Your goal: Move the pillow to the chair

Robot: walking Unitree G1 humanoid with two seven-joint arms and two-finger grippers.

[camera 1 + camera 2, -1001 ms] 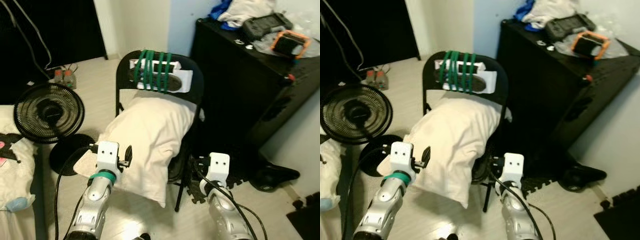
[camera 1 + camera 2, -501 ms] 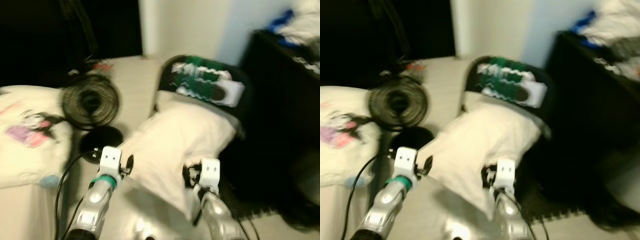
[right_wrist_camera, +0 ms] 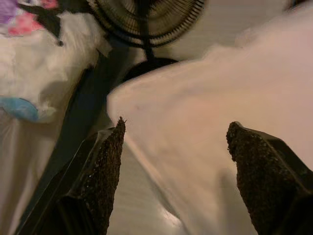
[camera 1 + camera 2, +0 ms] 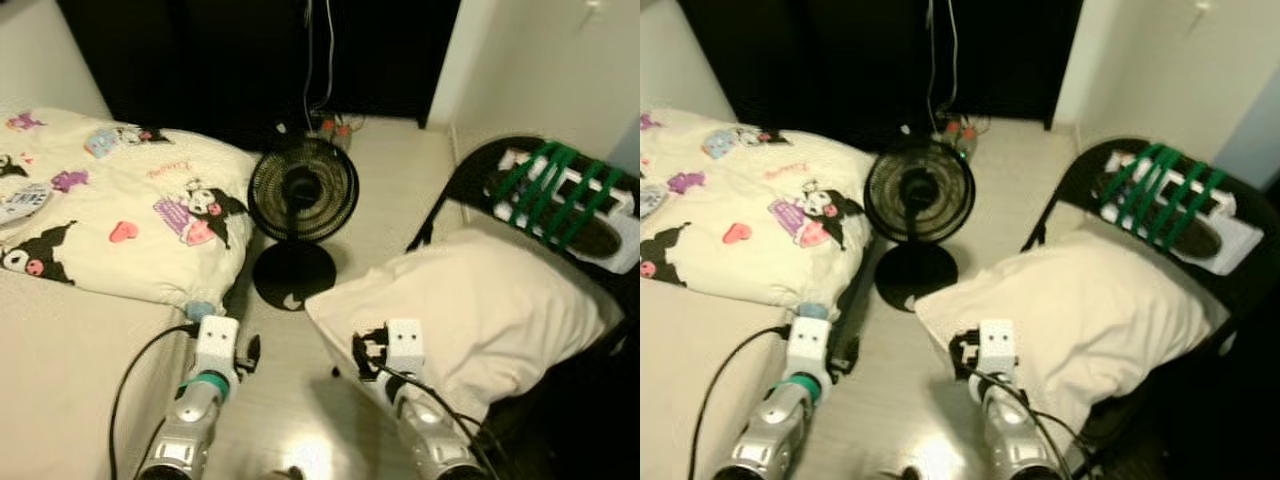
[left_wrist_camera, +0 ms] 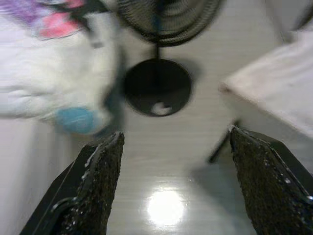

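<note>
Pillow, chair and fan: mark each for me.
pillow (image 4: 480, 310), left eye view, middle of its top face
chair (image 4: 470, 175), left eye view, black backrest's edge
fan (image 4: 302, 190), left eye view, grille centre

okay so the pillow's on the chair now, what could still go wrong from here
The pillow overhangs the front edge of the chair, so it may slide off onto the floor. The open right gripper hovers right above the pillow and could snag and drag it. The fan stands close on the floor between bed and chair; a turn might knock it over.
</note>
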